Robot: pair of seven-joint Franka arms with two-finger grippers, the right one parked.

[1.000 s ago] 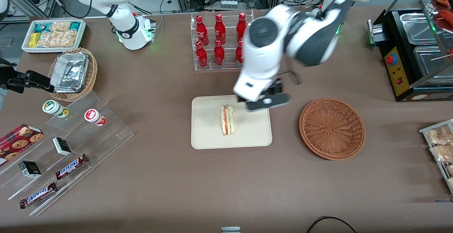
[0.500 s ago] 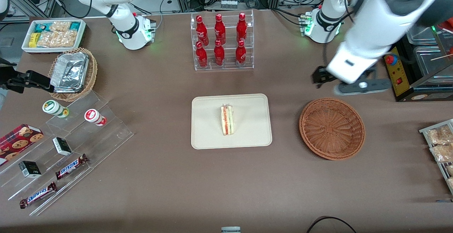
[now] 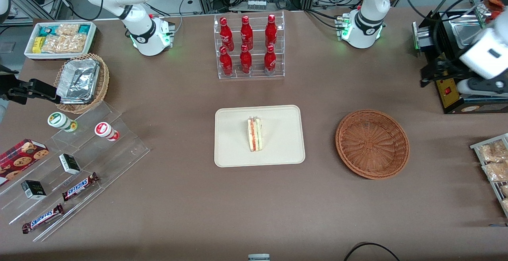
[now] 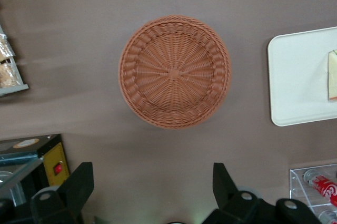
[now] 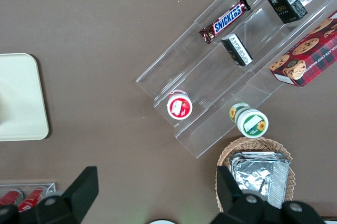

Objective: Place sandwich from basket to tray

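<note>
Your sandwich [image 3: 254, 134] sits mid-tray [image 3: 234, 154], basket [image 3: 372, 143] emptied, so the job looks done; gripper [image 4: 152, 192], fingers spread and empty, hovers near the table's working-arm edge.

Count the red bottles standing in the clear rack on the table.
6: three bottles in the rack's upper row, three in the lower row nearer the camera. None seem hidden. The hand hovers over the black machine.

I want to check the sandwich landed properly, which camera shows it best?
The front view: the whole sandwich lies on the tray. The left wrist view catches only its edge; the right wrist view doesn't show it. The open hand is far off.
</note>
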